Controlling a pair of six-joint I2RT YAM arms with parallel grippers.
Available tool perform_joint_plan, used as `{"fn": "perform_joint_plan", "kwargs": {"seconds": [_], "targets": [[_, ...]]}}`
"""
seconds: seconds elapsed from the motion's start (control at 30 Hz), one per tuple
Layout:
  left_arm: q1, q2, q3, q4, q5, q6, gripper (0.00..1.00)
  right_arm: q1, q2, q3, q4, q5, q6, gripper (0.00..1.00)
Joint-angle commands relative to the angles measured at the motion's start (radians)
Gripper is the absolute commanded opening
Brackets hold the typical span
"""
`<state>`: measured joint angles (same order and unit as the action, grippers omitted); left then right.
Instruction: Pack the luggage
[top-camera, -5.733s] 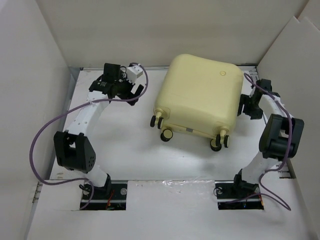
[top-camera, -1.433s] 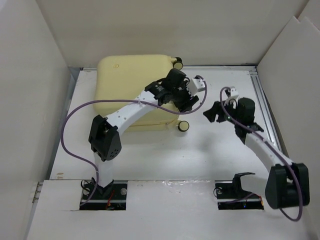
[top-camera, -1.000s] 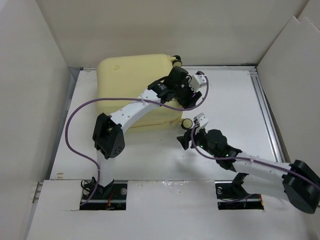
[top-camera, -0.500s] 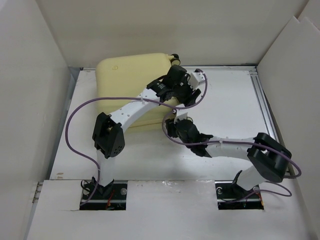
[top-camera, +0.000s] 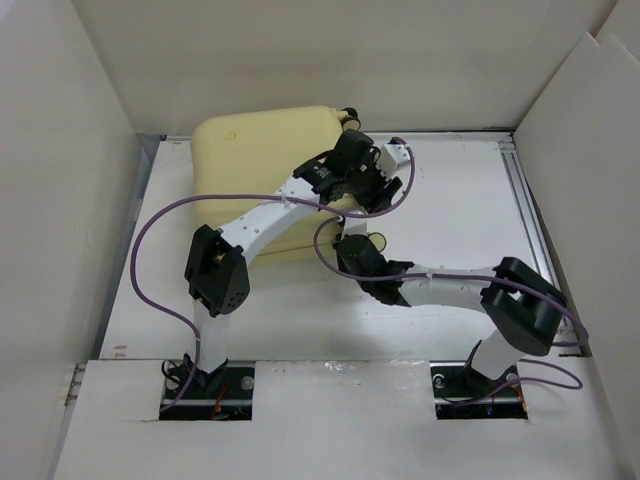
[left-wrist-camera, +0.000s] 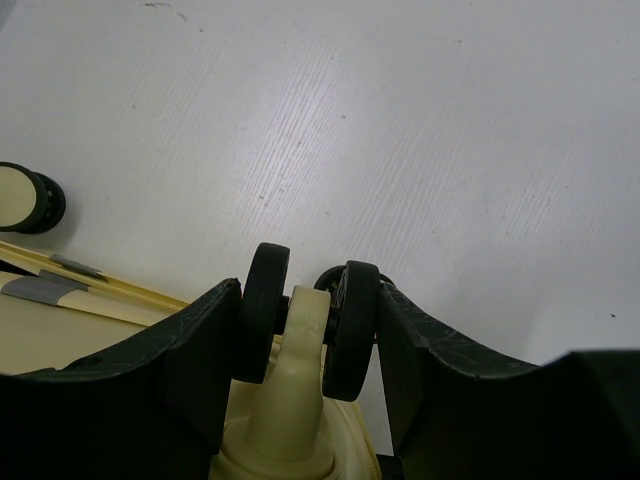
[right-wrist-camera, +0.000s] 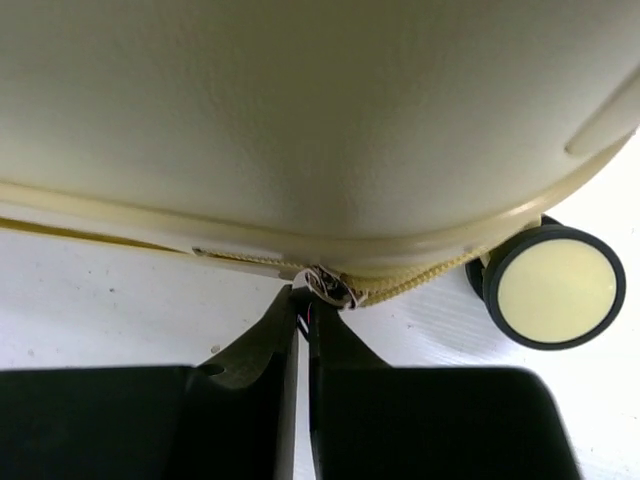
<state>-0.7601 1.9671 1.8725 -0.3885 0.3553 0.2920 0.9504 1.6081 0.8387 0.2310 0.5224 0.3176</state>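
Observation:
The luggage (top-camera: 250, 150), a pale-yellow hard shell, lies shut at the table's back left. My left gripper (top-camera: 365, 195) reaches over its right end. In the left wrist view that gripper (left-wrist-camera: 305, 312) is shut on a black twin wheel (left-wrist-camera: 262, 305) with a cream stem. My right gripper (top-camera: 345, 243) sits at the luggage's near right corner. In the right wrist view its jaws (right-wrist-camera: 303, 300) are shut on the small metal zipper pull (right-wrist-camera: 330, 285) on the seam under the shell (right-wrist-camera: 300, 120), beside a cream-faced wheel (right-wrist-camera: 550, 286).
Tall white walls (top-camera: 70, 200) close in the table on three sides. A metal rail (top-camera: 530, 230) runs along the right edge. A purple cable (top-camera: 150, 240) loops off the left arm. Another wheel (left-wrist-camera: 25, 198) shows at the far left of the left wrist view.
The right arm swung in from the right to the luggage's near corner, and its jaws closed on the zipper pull. The left gripper took hold of the wheel.

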Motion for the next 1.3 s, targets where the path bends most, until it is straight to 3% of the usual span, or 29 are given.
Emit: {"fn": "perform_joint_plan", "kwargs": {"seconds": [0.0, 0.2, 0.33, 0.5, 0.87, 1.07, 1.27], "targets": [[-0.01, -0.048, 0.028, 0.085, 0.02, -0.117, 0.0, -0.006, -0.092, -0.009, 0.08, 0.07, 0.008, 0.0], [-0.01, -0.048, 0.028, 0.076, 0.011, -0.108, 0.0, -0.036, -0.203, -0.165, 0.175, 0.039, 0.008, 0.0], [-0.01, -0.048, 0.037, 0.066, 0.011, -0.099, 0.0, -0.056, -0.223, -0.202, 0.254, -0.077, -0.051, 0.0], [-0.01, -0.057, 0.019, 0.066, 0.002, -0.099, 0.0, -0.076, -0.223, -0.222, 0.263, -0.114, -0.091, 0.0], [-0.01, -0.086, 0.001, 0.048, -0.007, -0.048, 0.0, -0.281, -0.413, -0.359, 0.203, -0.18, 0.106, 0.0], [-0.01, -0.096, -0.009, 0.039, -0.007, -0.037, 0.0, -0.315, -0.375, -0.31, 0.194, -0.275, 0.025, 0.0], [-0.01, -0.096, -0.018, 0.039, -0.007, -0.047, 0.0, -0.24, -0.395, -0.329, 0.194, -0.311, -0.157, 0.0]]}}
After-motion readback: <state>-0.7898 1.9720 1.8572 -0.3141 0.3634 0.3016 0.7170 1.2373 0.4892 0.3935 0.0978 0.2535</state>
